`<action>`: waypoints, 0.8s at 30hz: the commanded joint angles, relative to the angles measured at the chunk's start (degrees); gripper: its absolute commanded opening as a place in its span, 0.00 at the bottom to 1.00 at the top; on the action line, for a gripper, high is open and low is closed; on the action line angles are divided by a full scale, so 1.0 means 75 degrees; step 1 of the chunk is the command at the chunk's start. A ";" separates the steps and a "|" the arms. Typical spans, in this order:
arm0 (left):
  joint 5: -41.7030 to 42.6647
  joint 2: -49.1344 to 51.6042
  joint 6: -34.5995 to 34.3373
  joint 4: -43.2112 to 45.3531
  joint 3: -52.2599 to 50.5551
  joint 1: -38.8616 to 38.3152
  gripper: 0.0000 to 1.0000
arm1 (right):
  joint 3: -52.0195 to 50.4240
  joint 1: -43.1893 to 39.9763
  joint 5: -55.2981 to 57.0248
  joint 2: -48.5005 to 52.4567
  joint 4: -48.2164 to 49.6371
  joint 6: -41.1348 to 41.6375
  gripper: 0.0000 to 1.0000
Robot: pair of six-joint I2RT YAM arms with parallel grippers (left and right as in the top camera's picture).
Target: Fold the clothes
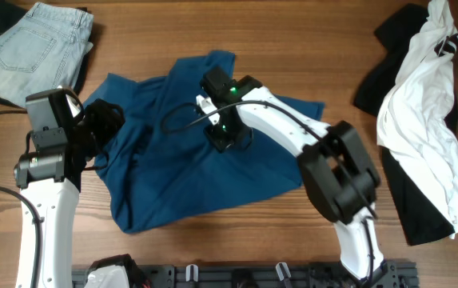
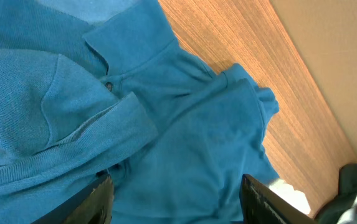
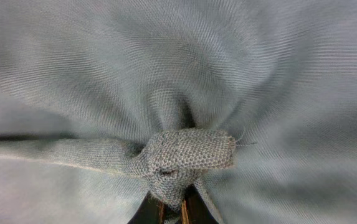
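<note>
Teal shirt [image 1: 189, 180]: soft, light, wrinkly, drapes, so best taken at edges. State: right gripper [image 3: 173, 210] clamped closed on pinch of shirt; left gripper [image 2: 177, 198] part-open above shirt, seemingly empty.

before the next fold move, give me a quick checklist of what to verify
1. Right tool shut on a pinch of the shirt: ok.
2. Left tool open above the shirt, holding nothing: ok.
3. Shirt lying flat: not ok, bunched and wrinkled.
4. Jeans and white garment apart from the shirt: ok.
5. Layers caught in the pinch: cannot tell.
</note>
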 commanded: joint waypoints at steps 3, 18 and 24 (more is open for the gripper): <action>0.0119 0.0015 0.0181 0.0012 0.0108 -0.0035 0.65 | 0.0006 -0.0210 0.0752 -0.1722 -0.0006 0.0268 0.04; 0.0119 0.0015 0.0181 0.0015 0.0108 -0.0035 0.64 | 0.0003 -0.0775 0.1020 -0.2760 -0.1096 0.0425 0.04; 0.0119 0.0015 0.0184 0.0006 0.0108 -0.0035 0.64 | 0.0003 -0.0775 0.0959 -0.2760 -0.1113 0.0460 0.49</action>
